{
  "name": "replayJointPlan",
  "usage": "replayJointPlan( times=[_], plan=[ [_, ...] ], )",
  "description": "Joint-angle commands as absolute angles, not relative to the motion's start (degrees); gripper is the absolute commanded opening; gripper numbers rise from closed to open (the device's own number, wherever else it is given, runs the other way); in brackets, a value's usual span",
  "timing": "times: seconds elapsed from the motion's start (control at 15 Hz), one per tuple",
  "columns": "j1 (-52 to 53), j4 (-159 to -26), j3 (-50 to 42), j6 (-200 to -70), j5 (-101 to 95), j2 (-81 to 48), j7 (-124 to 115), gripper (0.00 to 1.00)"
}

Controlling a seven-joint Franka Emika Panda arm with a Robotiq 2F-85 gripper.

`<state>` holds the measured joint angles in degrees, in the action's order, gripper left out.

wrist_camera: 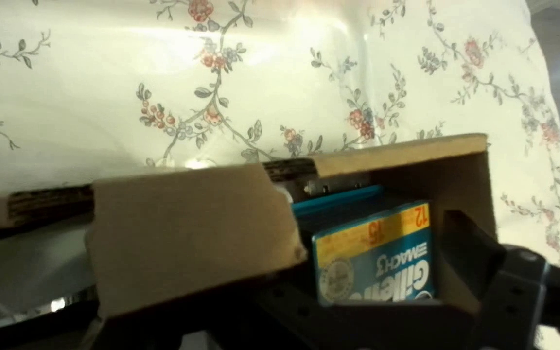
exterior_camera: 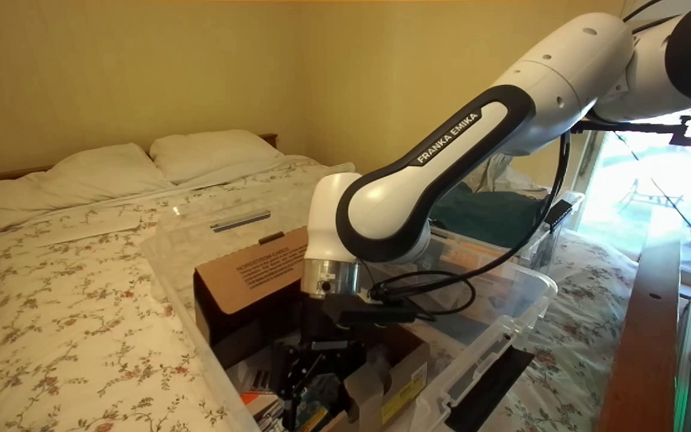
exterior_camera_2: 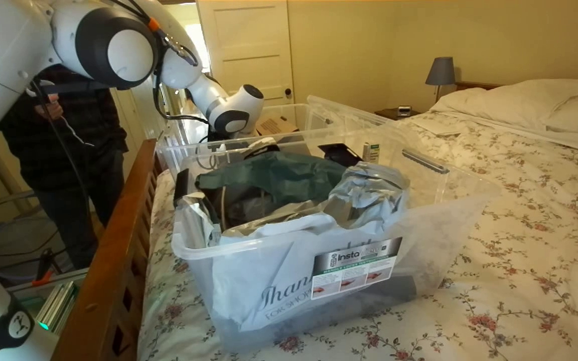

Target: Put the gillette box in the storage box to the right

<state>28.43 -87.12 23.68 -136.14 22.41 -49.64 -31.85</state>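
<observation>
Claw (exterior_camera: pixel 318 405) held inside cardboard box (exterior_camera: pixel 261 273), fingers (wrist_camera: pixel 469 253) parted. Gillette box (wrist_camera: pixel 377 262) seen in cardboard box, between fingers; whether touched cannot be told. Cardboard box enclosed by see-through tub (exterior_camera: pixel 534 310); bag-filled tub (exterior_camera_2: pixel 193 252) seen near cardboard box.

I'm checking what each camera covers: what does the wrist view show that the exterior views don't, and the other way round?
Only the wrist view shows the Gillette box clearly enough to read its Mach3 print, upside down.
Only the exterior views, both of them, show the white arm, the pillows and the clear tub of bags.
All share the floral bedding and the cardboard box.
</observation>
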Motion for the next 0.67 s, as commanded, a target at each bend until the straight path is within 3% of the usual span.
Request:
replayJointPlan(
  times=[0.0, 0.13, 0.4, 0.47, 0.6],
  plan=[
    [30.9, -85.7, 21.8, -134.2, 22.4, -50.9, -31.0, 0.74],
    [31.5, -85.2, 21.4, -133.5, 22.2, -51.3, -30.8, 0.73],
    [31.8, -84.7, 20.8, -132.8, 22.4, -50.9, -30.1, 0.45],
    [31.8, -84.6, 20.7, -132.8, 22.5, -50.8, -30.3, 0.45],
    [31.9, -84.8, 20.4, -133.6, 22.6, -50.1, -30.7, 0.34]
  ],
)
